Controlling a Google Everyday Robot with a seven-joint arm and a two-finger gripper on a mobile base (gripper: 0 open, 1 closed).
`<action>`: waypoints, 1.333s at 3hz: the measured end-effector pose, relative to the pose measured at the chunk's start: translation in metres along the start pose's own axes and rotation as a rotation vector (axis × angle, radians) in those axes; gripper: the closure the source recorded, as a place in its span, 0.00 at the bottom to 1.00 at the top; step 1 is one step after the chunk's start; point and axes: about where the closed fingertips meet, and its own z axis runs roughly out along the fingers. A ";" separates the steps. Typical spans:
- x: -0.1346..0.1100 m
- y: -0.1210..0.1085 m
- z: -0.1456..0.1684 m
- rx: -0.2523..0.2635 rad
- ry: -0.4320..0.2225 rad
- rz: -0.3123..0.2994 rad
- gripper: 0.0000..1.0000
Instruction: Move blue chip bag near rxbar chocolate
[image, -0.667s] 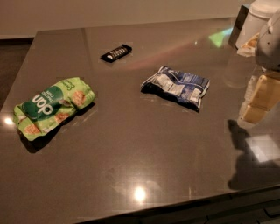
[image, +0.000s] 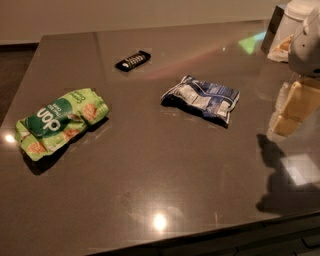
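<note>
The blue chip bag (image: 202, 98) lies flat right of the table's middle, dark blue with white and silvery patches. The rxbar chocolate (image: 133, 60), a slim black wrapper with white print, lies at the far side of the table, up and to the left of the bag, well apart from it. My gripper (image: 291, 107) hangs at the right edge of the view under the white arm (image: 307, 42), to the right of the blue bag and not touching it.
A large bright green bag (image: 60, 121) with white letters lies at the left on the dark glossy table (image: 150, 170). A white object (image: 292, 15) stands at the far right corner. The table's front edge runs along the bottom.
</note>
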 end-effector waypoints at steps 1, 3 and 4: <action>-0.029 -0.015 0.014 -0.012 -0.053 -0.017 0.00; -0.077 -0.051 0.062 -0.060 -0.113 -0.012 0.00; -0.093 -0.069 0.091 -0.081 -0.113 0.025 0.00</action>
